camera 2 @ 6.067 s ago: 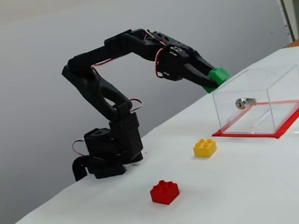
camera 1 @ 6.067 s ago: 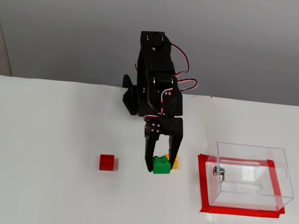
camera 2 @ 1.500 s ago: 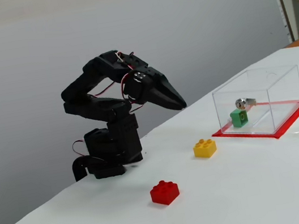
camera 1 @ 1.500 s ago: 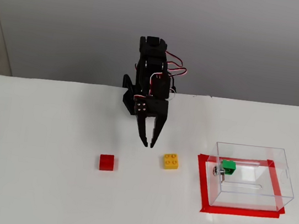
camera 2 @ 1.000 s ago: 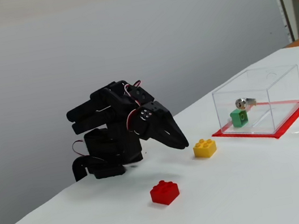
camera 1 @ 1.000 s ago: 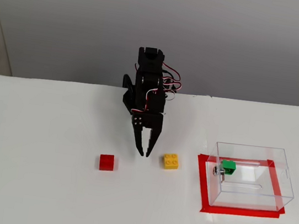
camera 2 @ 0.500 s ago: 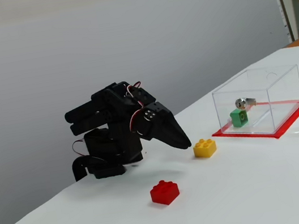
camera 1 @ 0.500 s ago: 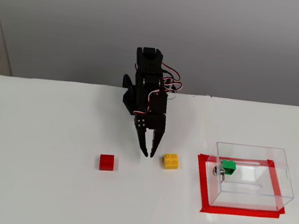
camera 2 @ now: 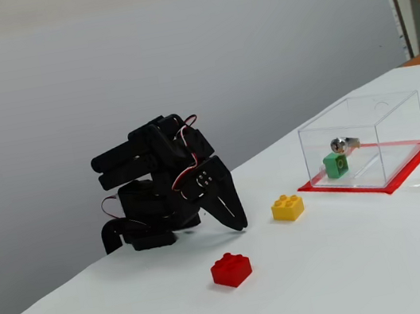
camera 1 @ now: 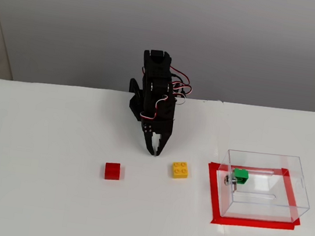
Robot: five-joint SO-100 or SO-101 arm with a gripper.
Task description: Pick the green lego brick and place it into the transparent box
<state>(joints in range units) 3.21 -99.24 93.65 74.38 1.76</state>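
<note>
Small green lego brick [camera 1: 241, 175] inside our clear plastic box [camera 2: 395, 106] on red tape, our black gripper [camera 1: 155, 151] closed and empty over the white table [camera 1: 35, 195], grey wall behind.

The table [camera 1: 29, 194] is seen from high at its front edge in one fixed view, low from a side corner in the other; the arm [camera 1: 154, 103] [camera 2: 159, 190] is shared.

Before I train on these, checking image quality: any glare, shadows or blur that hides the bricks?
In a fixed view from above, light is soft and the green lego brick reads clearly through the transparent box; in the side fixed view, bricks stay sharp with faint shadows.
</note>
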